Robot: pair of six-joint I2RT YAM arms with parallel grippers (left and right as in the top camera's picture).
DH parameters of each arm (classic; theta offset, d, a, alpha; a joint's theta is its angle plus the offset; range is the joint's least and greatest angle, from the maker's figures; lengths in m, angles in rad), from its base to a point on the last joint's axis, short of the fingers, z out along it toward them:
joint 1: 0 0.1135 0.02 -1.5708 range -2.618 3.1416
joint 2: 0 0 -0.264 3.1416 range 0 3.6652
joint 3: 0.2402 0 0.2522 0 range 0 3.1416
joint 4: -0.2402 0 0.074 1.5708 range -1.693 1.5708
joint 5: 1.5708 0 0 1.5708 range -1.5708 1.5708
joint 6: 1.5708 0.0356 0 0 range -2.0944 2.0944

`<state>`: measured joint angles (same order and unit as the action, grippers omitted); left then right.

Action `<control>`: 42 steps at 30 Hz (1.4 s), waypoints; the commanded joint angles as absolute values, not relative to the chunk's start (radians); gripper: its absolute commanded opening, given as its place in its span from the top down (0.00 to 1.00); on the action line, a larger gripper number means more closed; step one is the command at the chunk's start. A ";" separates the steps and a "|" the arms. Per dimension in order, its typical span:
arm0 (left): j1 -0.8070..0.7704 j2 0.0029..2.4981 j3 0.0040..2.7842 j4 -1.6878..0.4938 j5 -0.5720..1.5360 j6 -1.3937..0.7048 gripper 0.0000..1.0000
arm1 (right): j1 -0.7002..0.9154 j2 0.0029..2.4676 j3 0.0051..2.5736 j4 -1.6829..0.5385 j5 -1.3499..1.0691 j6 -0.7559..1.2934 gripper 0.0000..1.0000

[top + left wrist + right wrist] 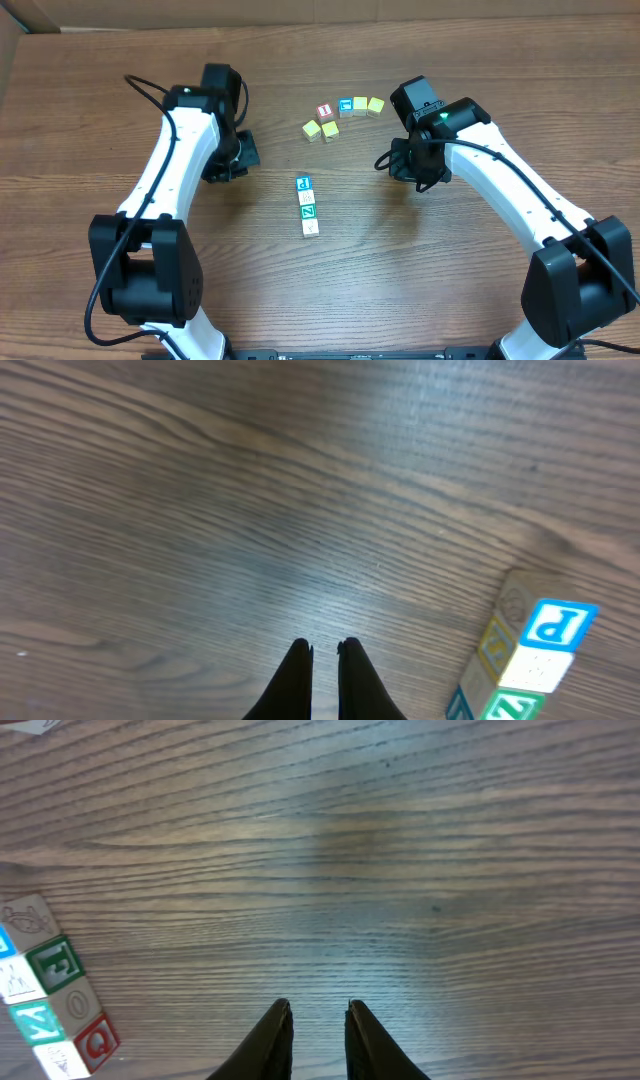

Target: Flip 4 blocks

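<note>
Wood-grain table [400,290], four tiny lettered blocks [308,207] in one touching column

Four blocks [308,211] were lined up touching in a short column at the middle of the desk [100,90], the blue-faced one farthest back. Yellow cubes [330,131] and a red cube [325,112] were scattered beyond it, flanked by the left arm [185,150] and right arm [500,170].

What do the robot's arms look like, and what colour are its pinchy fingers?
The left arm and the right arm are smooth white tubes joined by chunky black joints, with thin black cables looping off. A tiny green light glows by the right wrist. The left gripper and the right gripper each end in two pointed black fingers.
</note>
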<state>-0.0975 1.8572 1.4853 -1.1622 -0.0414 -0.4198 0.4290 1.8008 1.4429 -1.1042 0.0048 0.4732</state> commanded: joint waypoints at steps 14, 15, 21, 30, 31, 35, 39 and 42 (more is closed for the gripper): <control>-0.140 1.877 1.262 -0.899 0.133 -0.307 0.96 | 0.430 1.797 1.415 -1.071 0.051 0.447 0.75; -0.147 1.877 1.261 -0.887 0.136 -0.306 0.96 | 0.430 1.797 1.415 -1.070 0.051 0.447 0.75; -0.208 1.877 1.253 -0.842 0.112 -0.307 0.96 | 0.430 1.797 1.415 -1.068 0.052 0.447 0.75; -0.231 1.877 1.251 -0.821 0.071 -0.375 0.96 | 0.430 1.797 1.415 -1.068 0.052 0.447 0.75; -0.231 1.877 1.251 -0.822 0.071 -0.374 0.96 | 0.430 1.797 1.415 -1.068 0.052 0.447 0.75; -0.235 1.877 1.211 -0.800 0.072 -0.396 0.96 | 0.430 1.797 1.415 -1.058 0.052 0.447 0.76; -0.236 1.877 1.161 -0.714 0.071 -0.406 0.96 | 0.430 1.797 1.415 -1.050 0.052 0.448 0.80; -0.236 1.877 1.156 -0.677 0.071 -0.429 0.96 | 0.430 1.797 1.415 -1.048 0.052 0.448 0.80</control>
<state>-0.2295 1.8648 1.1664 -0.7067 0.0818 -0.3901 0.4290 1.8008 1.4200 -1.0550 0.0414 0.4519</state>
